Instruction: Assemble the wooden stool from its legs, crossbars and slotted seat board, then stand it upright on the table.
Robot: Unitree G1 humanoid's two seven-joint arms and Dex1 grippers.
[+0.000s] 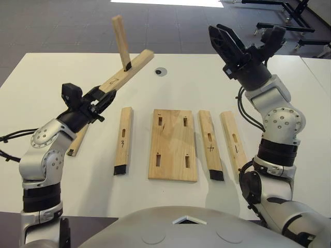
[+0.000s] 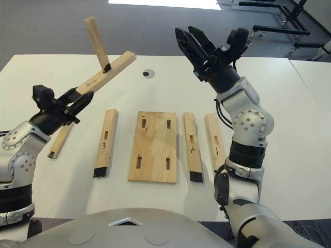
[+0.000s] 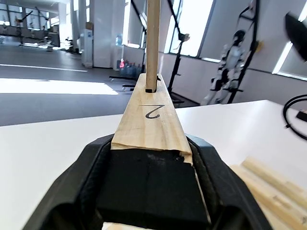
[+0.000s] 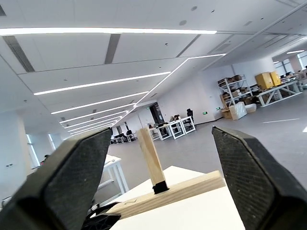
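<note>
Left claw (image 1: pixel 102 99) clamps the near end of pale wooden leg marked 2 (image 1: pixel 128 74), held above white counter (image 1: pixel 46 77), far left; thin wooden crossbar (image 1: pixel 120 39) stands in its slot. Right claw (image 1: pixel 247 44) wide, raised far right. Rectangular slotted seat board (image 1: pixel 173 147) lies flat, centre.

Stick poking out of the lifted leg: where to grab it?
Probably take the stick by its bare upper half, from the robot's right, where the right end effector hangs open; its lower end is slotted in the leg the left end effector holds.
</note>
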